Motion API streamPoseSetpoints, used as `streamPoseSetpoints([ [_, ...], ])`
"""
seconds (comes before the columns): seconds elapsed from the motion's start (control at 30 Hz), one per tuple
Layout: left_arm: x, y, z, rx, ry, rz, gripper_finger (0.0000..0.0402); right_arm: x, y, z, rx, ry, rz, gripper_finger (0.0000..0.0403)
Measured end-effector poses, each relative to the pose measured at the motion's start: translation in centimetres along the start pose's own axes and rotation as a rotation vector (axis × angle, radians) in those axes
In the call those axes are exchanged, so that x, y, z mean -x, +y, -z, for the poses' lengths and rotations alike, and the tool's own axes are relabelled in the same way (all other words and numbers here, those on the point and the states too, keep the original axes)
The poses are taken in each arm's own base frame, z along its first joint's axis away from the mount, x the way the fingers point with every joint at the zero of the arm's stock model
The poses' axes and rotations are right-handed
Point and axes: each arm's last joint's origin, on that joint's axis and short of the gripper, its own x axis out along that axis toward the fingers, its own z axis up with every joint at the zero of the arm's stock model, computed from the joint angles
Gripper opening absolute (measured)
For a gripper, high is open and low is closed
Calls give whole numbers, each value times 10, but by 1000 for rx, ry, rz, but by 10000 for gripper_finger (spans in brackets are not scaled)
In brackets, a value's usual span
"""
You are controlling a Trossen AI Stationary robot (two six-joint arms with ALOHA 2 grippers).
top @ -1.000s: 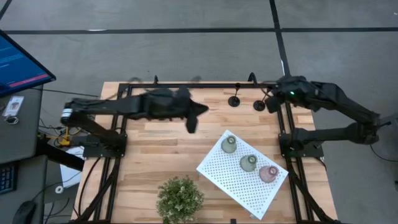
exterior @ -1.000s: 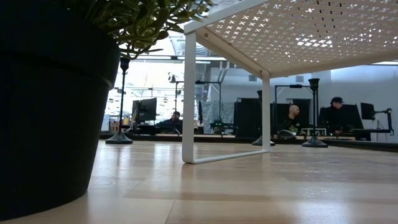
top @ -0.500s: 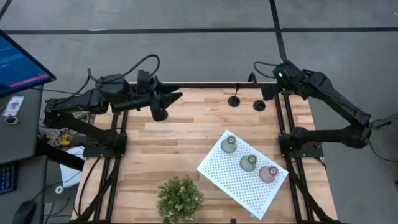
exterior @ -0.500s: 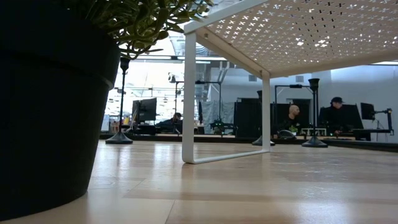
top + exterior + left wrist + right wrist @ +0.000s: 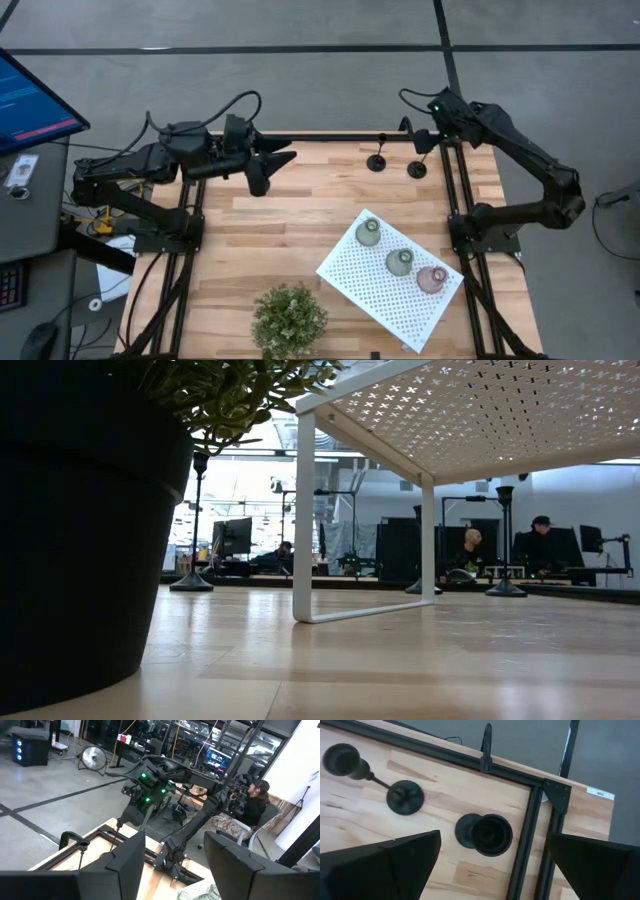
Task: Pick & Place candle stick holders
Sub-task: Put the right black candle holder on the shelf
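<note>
Two black candle stick holders (image 5: 377,160) (image 5: 417,168) stand on their round bases near the table's far edge, right of the middle. In the right wrist view one (image 5: 490,835) shows from above and the other (image 5: 400,795) beside it. My right gripper (image 5: 492,865) (image 5: 424,143) hovers open above the nearer one and touches nothing. Three pale bulbous holders, greenish (image 5: 368,232), greenish (image 5: 400,262) and pinkish (image 5: 432,279), sit on the white perforated board (image 5: 375,290). My left gripper (image 5: 273,172) (image 5: 172,865) is open and empty over the far left. The low view shows another black holder (image 5: 195,525) at the far left.
A bushy potted plant (image 5: 290,318) stands at the near edge, left of the raised white board. A black frame rail (image 5: 330,137) with clamps runs along the far edge. Bare wood lies across the table's middle and left (image 5: 260,240). People sit in the room beyond (image 5: 470,550).
My left gripper has swung quickly from over the table's far middle toward the left edge and now holds still. My right gripper has drawn back from beside the two black holders toward the far edge and come down. No holder has moved.
</note>
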Motion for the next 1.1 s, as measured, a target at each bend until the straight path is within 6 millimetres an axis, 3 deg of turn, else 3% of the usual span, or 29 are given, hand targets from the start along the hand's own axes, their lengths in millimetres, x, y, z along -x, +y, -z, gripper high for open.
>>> streamPoseSetpoints([
  [0.23, 0, 0, 0, 0, 1, 0, 202, -3, -11, 42, -34, -204, -118, 352],
  [0.47, 0, 0, 0, 6, 1, 0, 202, -43, -11, 82, -100, -236, -171, 352],
  [0.9, 0, 1, 0, 7, -7, -20, 194, -91, 1, 84, -112, -311, -146, 350],
  [1.1, 0, 1, 0, 0, -12, -35, 184, -98, 4, 80, -57, -311, -130, 296],
])
